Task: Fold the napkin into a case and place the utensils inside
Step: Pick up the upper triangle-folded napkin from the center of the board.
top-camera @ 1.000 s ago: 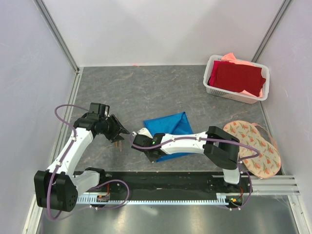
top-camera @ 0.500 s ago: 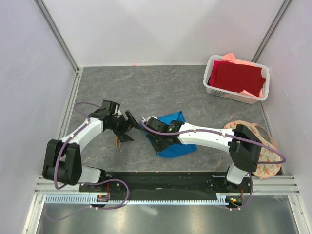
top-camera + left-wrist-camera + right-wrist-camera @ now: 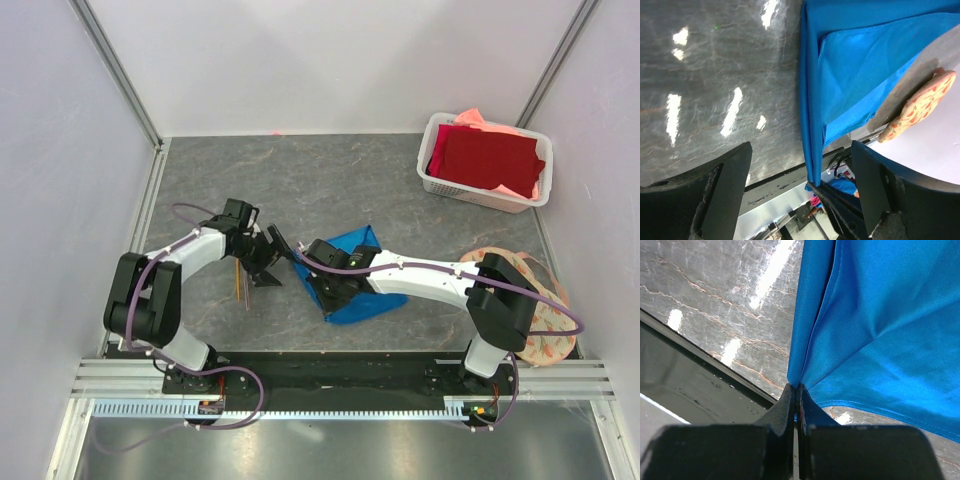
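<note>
Top external view shows the napkin (image 3: 352,272) lying folded in layers on the desk (image 3: 300,185) between the two arms. The left hand (image 3: 279,262) is just to its left, fingers spread wide and holding nothing. In the left wrist view the napkin's (image 3: 860,65) folded left edge runs straight away from that hand (image 3: 800,150), roughly centred in the gap between the fingers. The right hand (image 3: 796,390) is clamped together on the cloth's (image 3: 875,330) near-left corner. The utensils (image 3: 238,284) lie on the desk beside the left forearm, behind the left hand, with their long axis running near to far. The left arm is clearly nearer them, so it would probably have to pull back to pick them up.
</note>
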